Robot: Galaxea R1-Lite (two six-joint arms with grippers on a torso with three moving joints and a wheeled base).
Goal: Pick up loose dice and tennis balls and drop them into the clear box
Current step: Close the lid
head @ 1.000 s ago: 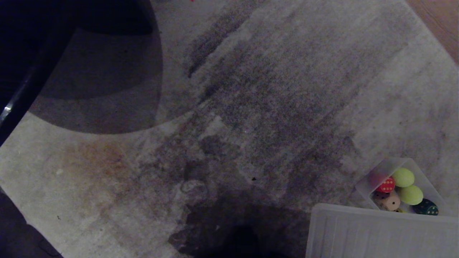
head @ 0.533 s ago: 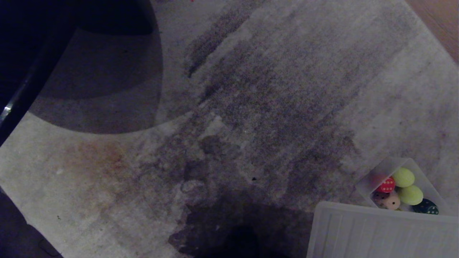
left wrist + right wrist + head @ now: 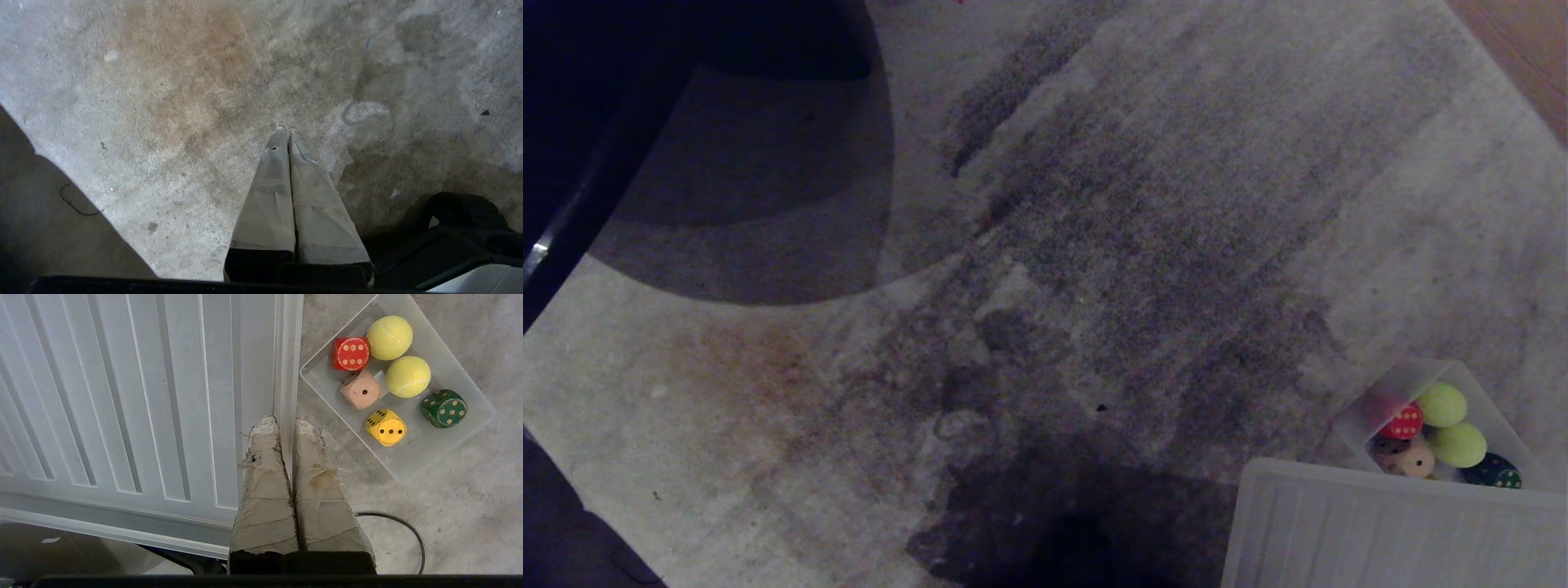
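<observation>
All six pieces, four dice [image 3: 391,426] and two tennis balls [image 3: 389,332], are sitting in the clear box [image 3: 476,416], seemingly just far-right of my clenched, empty right gripper [image 3: 286,424]; left gripper [image 3: 286,132] is hanging clenched too.

rug [image 3: 1094,204]: grey, stained | ribbed panel [image 3: 122,396]: lying flat | black cable [image 3: 402,526]: on rug

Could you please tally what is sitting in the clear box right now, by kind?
In the clear box:
Dice: 4 (red, pinkish-beige, yellow, dark green)
Tennis balls: 2 ()
Total: 6
</observation>
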